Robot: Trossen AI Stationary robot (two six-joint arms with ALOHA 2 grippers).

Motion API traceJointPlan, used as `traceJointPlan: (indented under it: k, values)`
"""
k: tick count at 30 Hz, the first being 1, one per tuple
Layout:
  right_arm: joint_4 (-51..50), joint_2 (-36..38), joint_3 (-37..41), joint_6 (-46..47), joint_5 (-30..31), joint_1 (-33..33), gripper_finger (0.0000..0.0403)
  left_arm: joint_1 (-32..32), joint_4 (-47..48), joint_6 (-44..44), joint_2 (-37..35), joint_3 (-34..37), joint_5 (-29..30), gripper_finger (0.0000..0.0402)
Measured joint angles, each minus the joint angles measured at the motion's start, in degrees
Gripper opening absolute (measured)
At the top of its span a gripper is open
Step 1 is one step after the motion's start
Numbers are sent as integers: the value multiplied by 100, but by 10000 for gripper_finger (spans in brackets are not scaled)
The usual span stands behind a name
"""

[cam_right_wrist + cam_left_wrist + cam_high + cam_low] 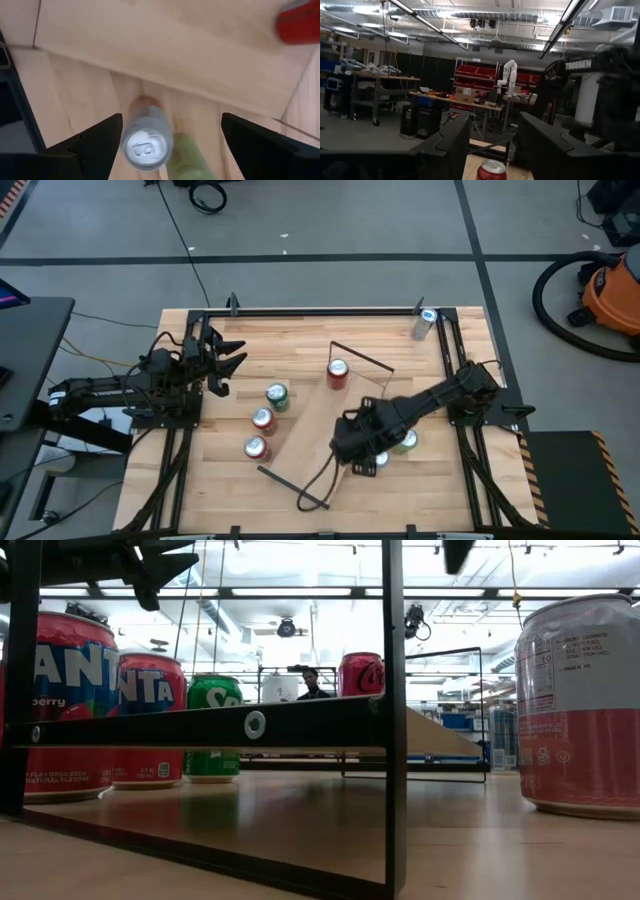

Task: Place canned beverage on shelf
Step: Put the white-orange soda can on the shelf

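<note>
Right now the right claw (170, 145) is hovering with its fingers spread wide, holding nothing, directly above a silver-topped can (145, 145) that is standing upright on the bench (230, 480), its long axis pointing straight up into the gap between the fingers. A green can (187, 160) is crowding it, touching or just beside. The shelf (320, 420) is lying just beyond, its near edge close to the can, with a red can (338, 373) already standing at its far end. The left claw (222, 360) is waiting well apart at the bench's left side, fingers partly open and empty, so the right arm is clearly the nearer one for this pick.
</note>
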State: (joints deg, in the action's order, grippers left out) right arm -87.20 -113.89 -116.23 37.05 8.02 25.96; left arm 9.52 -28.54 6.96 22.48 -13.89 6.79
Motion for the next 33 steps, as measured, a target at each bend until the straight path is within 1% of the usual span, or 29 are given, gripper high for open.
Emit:
traceJointPlan:
  k: [5, 8, 12, 15, 21, 23, 28, 33]
  values:
    - [487, -9, 477, -233, 45, 291, 350, 0, 35, 479, 0, 0, -26, 176]
    - [527, -7, 687, -407, 177, 416, 350, 0, 62, 695, 2, 0, -196, 176]
    - [624, -5, 968, -706, 199, 512, 352, -16, 138, 884, 2, 0, -423, 176]
    - [833, -2, 1204, -914, 232, 548, 361, -87, 181, 897, 2, 0, -434, 176]
    - [1152, -4, 1540, -1197, -139, 538, 390, -270, 339, 901, 4, 0, -436, 176]
    - [1120, -7, 1611, -1308, -161, 530, 396, -321, 323, 901, 4, 0, -435, 176]
    - [1165, -4, 1905, -1534, -219, 528, 399, -374, 312, 893, 2, 0, -435, 176]
    - [1416, -4, 2234, -1906, -406, 526, 396, -372, 348, 880, 2, 0, -433, 176]
